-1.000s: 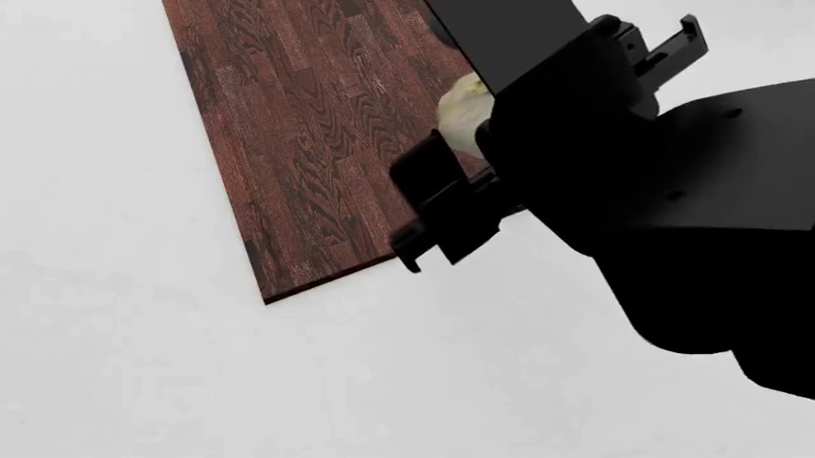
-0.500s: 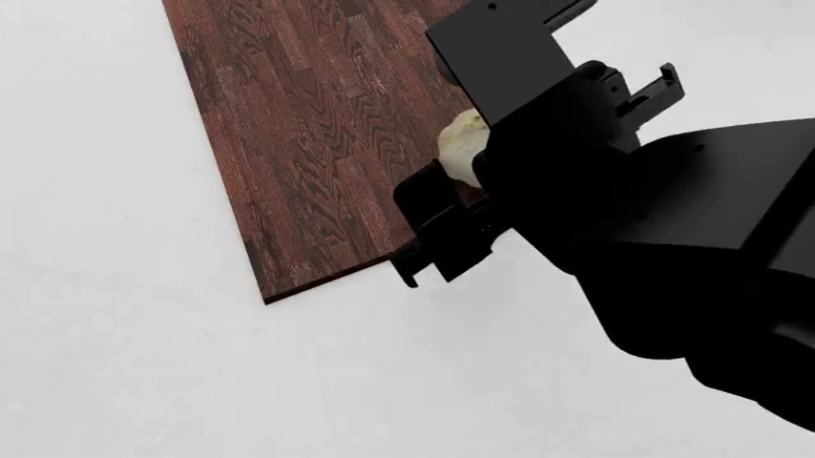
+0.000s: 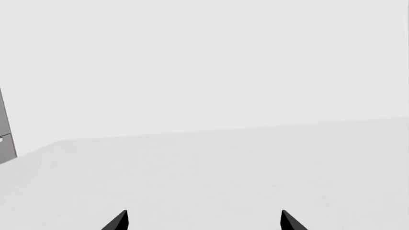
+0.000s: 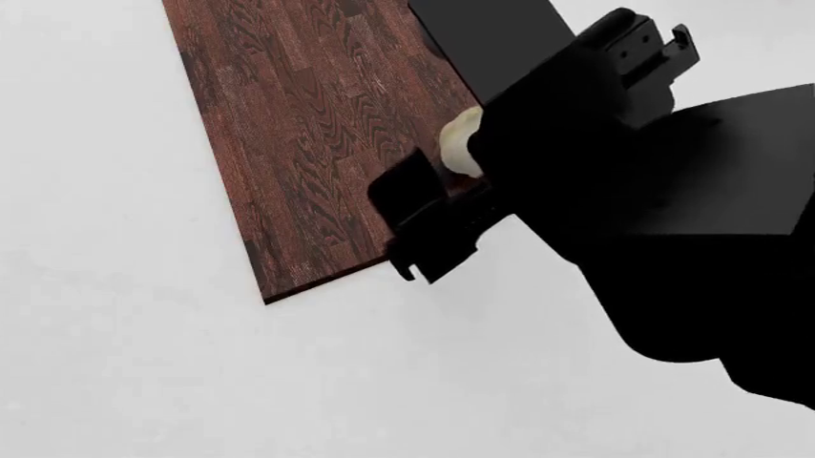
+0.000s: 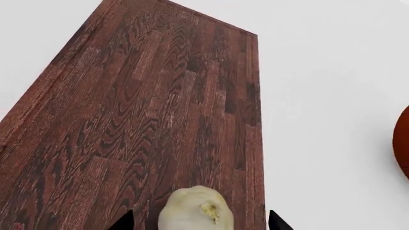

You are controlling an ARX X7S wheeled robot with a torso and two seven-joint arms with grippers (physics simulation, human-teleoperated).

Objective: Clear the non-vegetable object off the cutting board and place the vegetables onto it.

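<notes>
— One veggie is on your cutting board [image 5: 147,120] right now, isn't it?

— Yes. It is the pale round bulb [image 5: 193,210]. It sits on the dark wood near one long edge of the board.

— Where is your right gripper [image 5: 195,221]?

— Your right gripper is right over the bulb. Its two black tips stand wide apart, one on each side of the bulb, and they do not touch it. From the head camera, your big black arm hides most of the bulb [image 4: 457,141].

— And your left gripper [image 3: 203,221]?

— Your left gripper is spread wide too. It has nothing in it. The plain white table [image 3: 255,172] is in front of it, with a bit of something grey at the left edge of its view.

— What is that at the side?

— A round red-brown thing [image 5: 403,143] peeks in on the table, well apart from the board. You cannot tell what it is.
</notes>
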